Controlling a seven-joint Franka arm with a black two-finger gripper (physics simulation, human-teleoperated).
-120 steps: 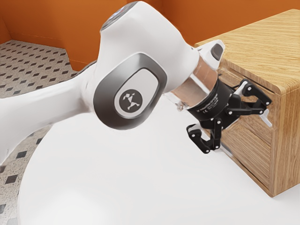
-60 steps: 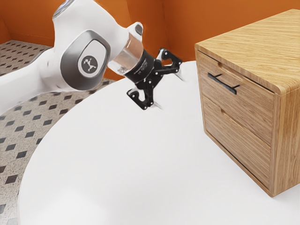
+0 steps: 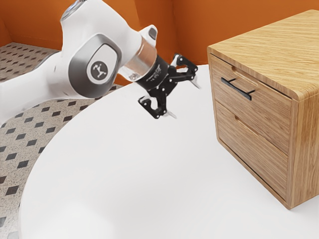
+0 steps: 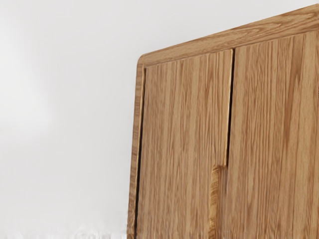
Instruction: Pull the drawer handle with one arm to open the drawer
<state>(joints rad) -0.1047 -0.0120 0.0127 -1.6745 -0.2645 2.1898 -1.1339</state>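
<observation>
Exterior view: the white arm (image 3: 94, 69) enters from the exterior view's left and reaches out above the white desk (image 3: 124, 174). The black pincer (image 3: 183, 99) hangs in the air over the desk and points toward the exterior view's right. Its fingers (image 3: 182, 65) are spread wide with nothing between them, and they touch nothing.

The wooden cabinet (image 3: 279, 50) stands on the desk at the exterior view's right, well apart from the pincer. Two fronts are stacked on its face. The upper drawer (image 3: 259, 102) carries the drawer handle (image 3: 237, 89), a slim black bar that runs level and stands off the wood. The lower drawer (image 3: 254, 147) sits directly beneath it. As far as this view shows, the upper front lies about flush with the lower one, with no visible pull-out. The handle is untouched, and bare desk lies between it and the pincer.

Wrist view: the cabinet (image 4: 184, 149) face shows two grained panels with a thin dark seam between them and a small notch at the seam. Which panel belongs to which drawer cannot be told here. The plain white desk (image 4: 60, 124) lies beside the cabinet's rounded edge.

Background: a tiled floor (image 3: 30, 64) with dark diamonds and an orange wall (image 3: 224, 20).
</observation>
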